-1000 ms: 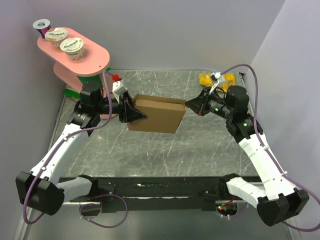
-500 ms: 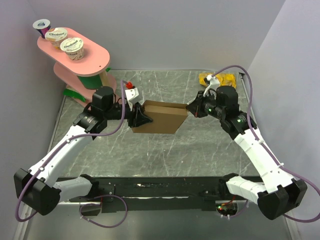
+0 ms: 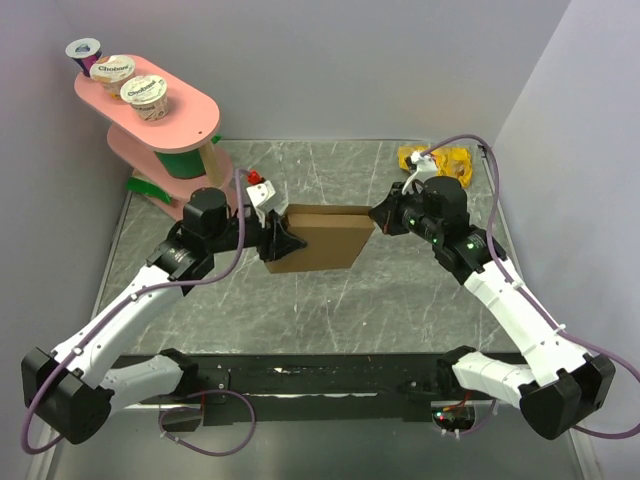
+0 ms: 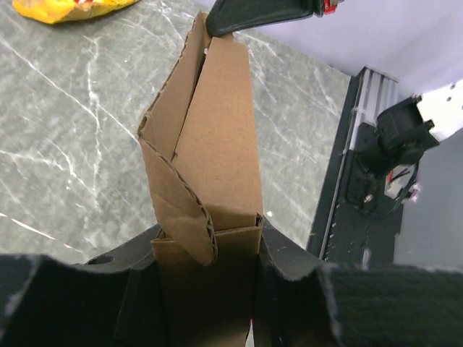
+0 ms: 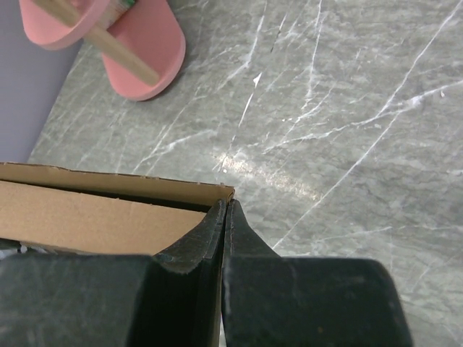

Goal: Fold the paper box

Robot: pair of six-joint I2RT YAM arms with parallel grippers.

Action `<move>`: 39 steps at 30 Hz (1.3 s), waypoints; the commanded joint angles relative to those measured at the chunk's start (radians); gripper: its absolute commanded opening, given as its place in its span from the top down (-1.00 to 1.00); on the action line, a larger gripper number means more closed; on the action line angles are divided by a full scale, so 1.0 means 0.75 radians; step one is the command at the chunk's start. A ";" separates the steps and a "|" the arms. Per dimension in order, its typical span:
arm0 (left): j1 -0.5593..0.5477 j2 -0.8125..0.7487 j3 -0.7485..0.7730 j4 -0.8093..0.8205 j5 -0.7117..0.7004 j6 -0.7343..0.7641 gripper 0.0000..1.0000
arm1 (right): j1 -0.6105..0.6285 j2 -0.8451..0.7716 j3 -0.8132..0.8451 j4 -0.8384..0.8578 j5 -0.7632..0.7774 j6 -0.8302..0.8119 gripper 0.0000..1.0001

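Left claw (image 3: 284,243) around paper box (image 3: 326,238) end

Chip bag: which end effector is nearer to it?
Right. The right end effector grips the box edge close to the bag; the left end effector holds the box's opposite end.

Left hand (image 3: 284,243) grips paper box (image 3: 325,238).

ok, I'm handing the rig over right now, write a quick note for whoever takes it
Left claw: shut on the left end of the paper box.
Right claw: shut, pinching the box's right wall.
Box: held between the two claws.
Done: partly folded, walls raised.
Left: end flaps at the left claw look loose, so the fold is not finished.
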 commanded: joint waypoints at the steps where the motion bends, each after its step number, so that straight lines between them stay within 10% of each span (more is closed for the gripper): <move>1: -0.006 0.013 -0.028 0.201 -0.132 -0.167 0.98 | 0.083 -0.065 -0.017 0.164 -0.200 0.118 1.00; 24: 0.262 -0.033 -0.245 0.582 -0.038 -0.715 0.98 | 0.103 -0.126 -0.141 0.242 -0.229 0.169 1.00; 39: 0.191 -0.006 -0.222 0.424 -0.059 -0.445 0.98 | 0.126 -0.098 -0.115 0.289 -0.208 0.202 1.00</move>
